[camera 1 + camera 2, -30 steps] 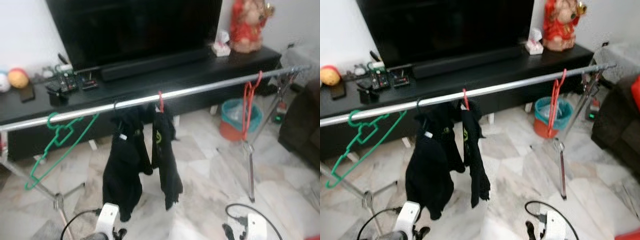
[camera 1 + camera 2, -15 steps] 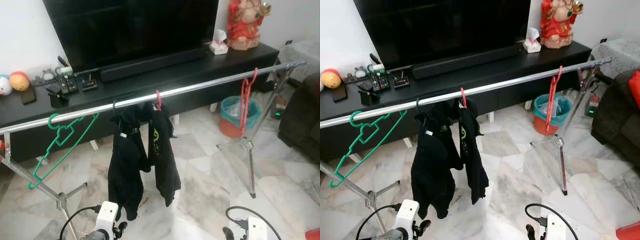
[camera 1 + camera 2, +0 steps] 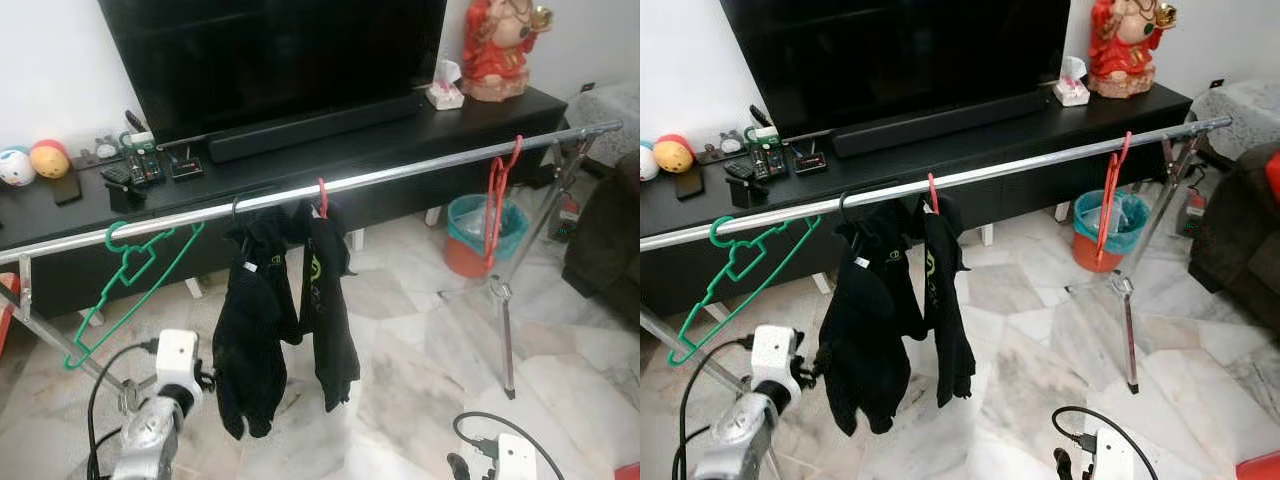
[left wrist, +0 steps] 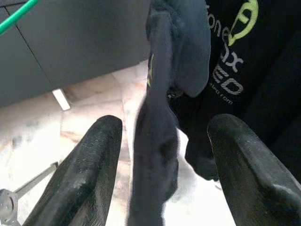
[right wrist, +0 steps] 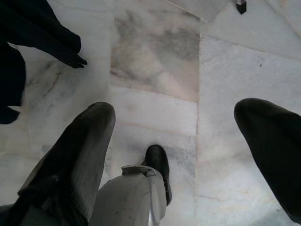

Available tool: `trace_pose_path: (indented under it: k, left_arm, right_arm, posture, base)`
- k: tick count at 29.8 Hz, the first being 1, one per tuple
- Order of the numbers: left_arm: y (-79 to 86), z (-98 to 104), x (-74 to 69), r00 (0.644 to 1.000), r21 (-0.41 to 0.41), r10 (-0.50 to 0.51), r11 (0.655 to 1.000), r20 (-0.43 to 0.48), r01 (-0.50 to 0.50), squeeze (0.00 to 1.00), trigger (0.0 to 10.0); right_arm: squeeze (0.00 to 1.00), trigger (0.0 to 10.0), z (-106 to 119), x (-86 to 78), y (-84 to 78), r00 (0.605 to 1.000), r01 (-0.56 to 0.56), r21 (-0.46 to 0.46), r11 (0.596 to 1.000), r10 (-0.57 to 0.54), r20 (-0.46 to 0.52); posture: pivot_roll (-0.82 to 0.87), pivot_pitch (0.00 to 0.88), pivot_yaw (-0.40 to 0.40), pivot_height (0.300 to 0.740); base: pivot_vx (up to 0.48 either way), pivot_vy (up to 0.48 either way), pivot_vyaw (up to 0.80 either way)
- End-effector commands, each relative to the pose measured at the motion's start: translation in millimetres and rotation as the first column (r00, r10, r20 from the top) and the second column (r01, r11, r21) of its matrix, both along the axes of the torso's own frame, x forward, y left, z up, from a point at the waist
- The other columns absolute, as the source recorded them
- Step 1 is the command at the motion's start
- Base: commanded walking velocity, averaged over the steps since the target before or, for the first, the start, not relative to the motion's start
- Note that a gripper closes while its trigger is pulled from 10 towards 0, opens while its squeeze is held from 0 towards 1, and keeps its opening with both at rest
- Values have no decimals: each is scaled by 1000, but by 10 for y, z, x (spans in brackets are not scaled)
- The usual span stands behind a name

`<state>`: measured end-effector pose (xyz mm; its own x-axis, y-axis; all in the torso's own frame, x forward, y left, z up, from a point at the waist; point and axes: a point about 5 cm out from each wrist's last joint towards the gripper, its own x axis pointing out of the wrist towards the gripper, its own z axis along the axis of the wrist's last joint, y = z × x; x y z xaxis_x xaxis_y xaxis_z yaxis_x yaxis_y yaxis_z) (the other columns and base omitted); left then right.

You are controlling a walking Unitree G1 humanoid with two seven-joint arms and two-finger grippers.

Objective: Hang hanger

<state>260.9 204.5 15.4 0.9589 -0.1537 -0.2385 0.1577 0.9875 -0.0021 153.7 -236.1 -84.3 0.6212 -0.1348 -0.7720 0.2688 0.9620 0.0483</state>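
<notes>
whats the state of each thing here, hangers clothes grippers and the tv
green hanger: hooked on the rail, bare, tilted
red hanger: hooked on the rail, bare
black garments: two, hanging from the rail side by side
rail: slopes up toward the robot's right
left gripper: open, raised beside the garments, a fold of dark cloth between its fingers
right gripper: open, low, over the floor
tv: screen dark

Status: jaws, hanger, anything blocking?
Left gripper open at black garment. Right gripper open, idle. Green hanger on rail. Nothing blocking.
</notes>
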Motion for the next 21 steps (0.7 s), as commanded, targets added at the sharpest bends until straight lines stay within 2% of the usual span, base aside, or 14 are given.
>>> trace_pose_path:
  k: [1, 6, 8, 11, 17, 21]
  left_arm:
    - [-23, 149, 69, 998, -22, -5, 1000, 58, 6, 0, 10000]
    - [-195, 290, 167, 992, -72, -46, 996, 119, 55, 0, 10000]
    - [-292, 372, 227, 983, -54, -107, 992, 148, 116, 0, 10000]
    - [-348, 437, 254, 975, -37, -148, 987, 163, 156, 0, 10000]
    - [-421, 413, 354, 977, -38, -166, 984, 133, 172, 0, 10000]
    - [-474, 442, 441, 980, -68, -139, 986, 141, 150, 0, 10000]
  right_arm:
    - [0, 10000, 4, 10, 1, 1000, 5, 1, 1000, -5, 2]
    - [0, 10000, 10, 21, -7, 1000, 5, -1, 1000, -5, 4]
    - [0, 10000, 14, 31, -10, 1000, 4, -1, 1000, -4, 6]
    - [0, 10000, 18, 38, -12, 1000, 4, -2, 1000, -4, 9]
    - [0, 10000, 23, 53, -9, 1000, 2, -2, 1000, -2, 11]
    - [0, 10000, 25, 54, -11, 1000, 6, -2, 1000, -6, 14]
  posture:
    - [-48, 0, 58, 740]
    - [-50, 0, 55, 740]
    - [-52, 0, 54, 740]
    - [-53, 0, 53, 740]
    - [-57, 0, 49, 740]
    - [-61, 0, 50, 740]
  base:
    - [0, 0, 0]
    - [0, 0, 0]
    - [0, 0, 0]
    - [0, 0, 0]
    - [0, 0, 0]
    - [0, 0, 0]
